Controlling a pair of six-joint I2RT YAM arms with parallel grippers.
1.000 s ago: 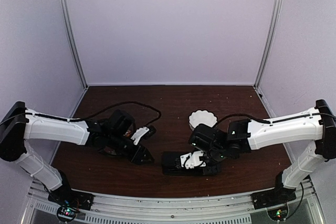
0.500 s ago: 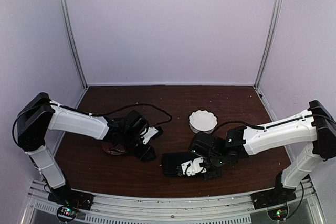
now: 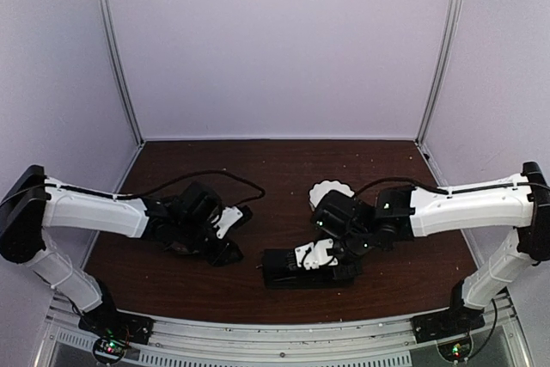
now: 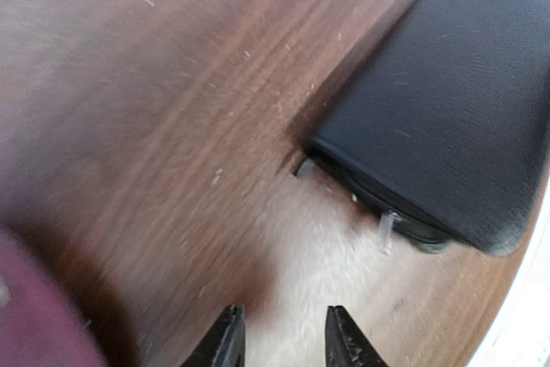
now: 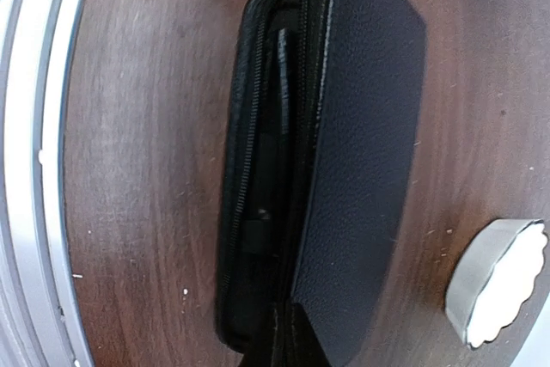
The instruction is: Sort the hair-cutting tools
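The zip case point(image 5: 361, 126) lies near the middle of the near edge of the surface point(image 3: 284, 161), its lid tipped up. Inside the opened side a thin light-grey stick point(image 5: 282, 83) lies along the zipper. The scissors cannot be seen in any view, so they may be deeper in the case.

The stick looks light, stiff and smooth. I judge it is likely to slip, so it is best pinched across its middle. The scissors, being metal, should be heavier and rigid, and safest taken at the pivot or the shanks.

The right end effector point(image 5: 279, 341) looks clenched on the lid's near edge and props it open. The left end effector point(image 4: 284, 341) is released with a narrow gap and nothing between its fingers. It hovers low just left of the case, with the red plate point(image 4: 26, 324) behind it toward the left edge.

Half a second ago the left arm was reared up with its tip nearer the case; now it is lower and drawn slightly back. The right wrist has risen off the case toward the white dish point(image 5: 498, 281), covering more of it. The case has barely moved.
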